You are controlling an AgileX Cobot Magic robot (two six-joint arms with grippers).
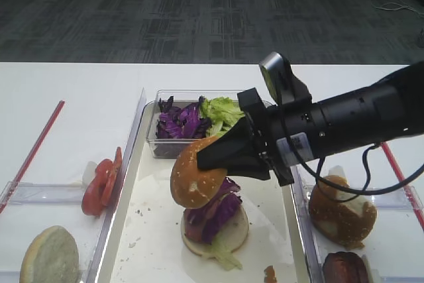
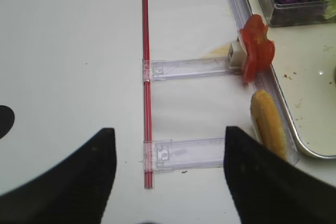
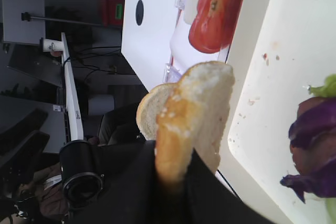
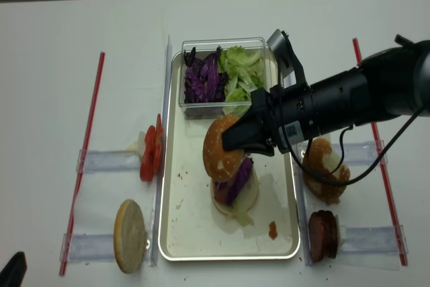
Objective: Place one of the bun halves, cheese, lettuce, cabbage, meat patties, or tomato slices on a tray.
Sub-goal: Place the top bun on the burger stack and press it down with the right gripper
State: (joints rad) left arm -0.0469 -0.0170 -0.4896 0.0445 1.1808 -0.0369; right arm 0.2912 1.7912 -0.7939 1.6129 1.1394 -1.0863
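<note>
Held seeded bun top [image 1: 197, 180] in right gripper [image 1: 222, 157] jaws above tray [image 1: 152, 243] stack; probably needed lowering, then release.

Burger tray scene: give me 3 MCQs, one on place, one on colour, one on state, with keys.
1. Where is the sesame bun top?
A. Flat on the table beside the tomato slices
B. Held over the stack on the tray
C. Inside the clear tub

2. What colour is the cabbage in the tub?
A. Orange
B. White
C. Dark purple

3. What is the right gripper doing?
A. Clamped on the bun top
B. Open over the tub
C. Parked off the table

Key:
1 B: in both high views it is tilted over the stack on the tray.
2 C: purple shreds lie beside the green lettuce.
3 A: the right wrist view shows the black fingers pinching the bun's edge.
</note>
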